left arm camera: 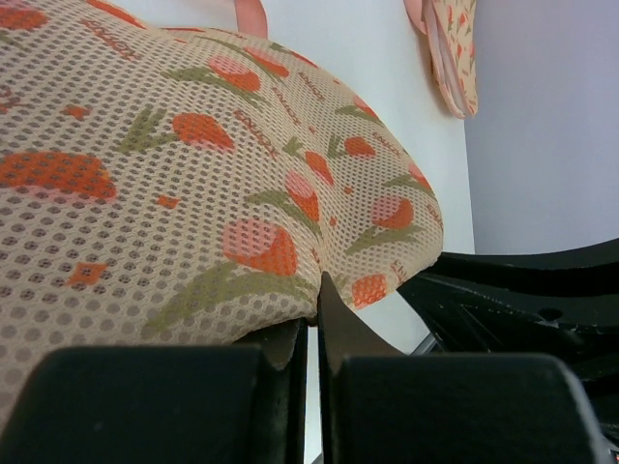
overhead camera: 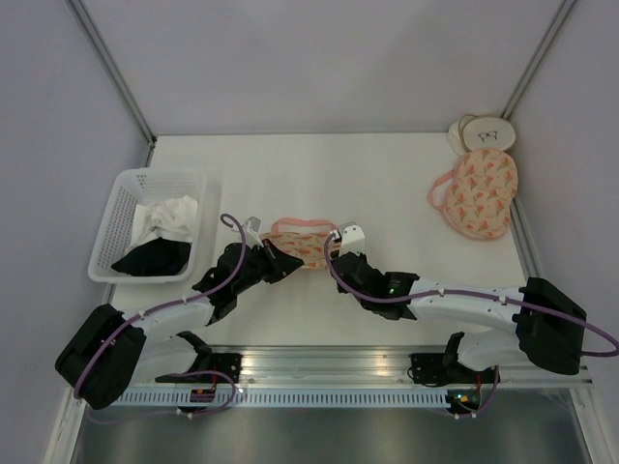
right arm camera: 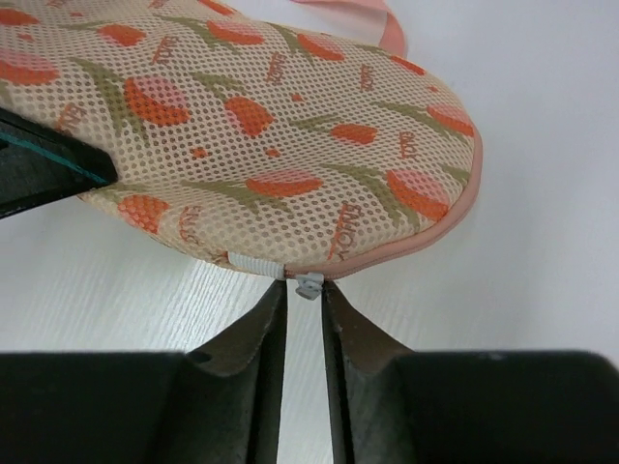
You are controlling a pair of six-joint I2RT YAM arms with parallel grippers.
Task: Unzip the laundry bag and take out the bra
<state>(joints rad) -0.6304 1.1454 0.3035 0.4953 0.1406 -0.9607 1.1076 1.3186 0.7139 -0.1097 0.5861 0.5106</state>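
The laundry bag (overhead camera: 305, 243), a peach mesh pouch with an orange-pink print and pink trim, is held up above the table's middle. My left gripper (overhead camera: 278, 259) is shut on its left edge; in the left wrist view the jaws (left arm camera: 314, 302) pinch the mesh (left arm camera: 193, 174). My right gripper (overhead camera: 338, 253) is at the bag's right edge. In the right wrist view its jaws (right arm camera: 305, 287) stand a narrow gap apart, with the small grey zip pull (right arm camera: 309, 284) between the tips, below the bag (right arm camera: 251, 126). The bag looks zipped shut. No bra shows.
A rounder pouch of the same print (overhead camera: 476, 193) lies at the far right by two white round pads (overhead camera: 484, 132). A white basket (overhead camera: 126, 208) with black and white clothes (overhead camera: 162, 237) stands at the left. Metal frame posts rise at the back corners.
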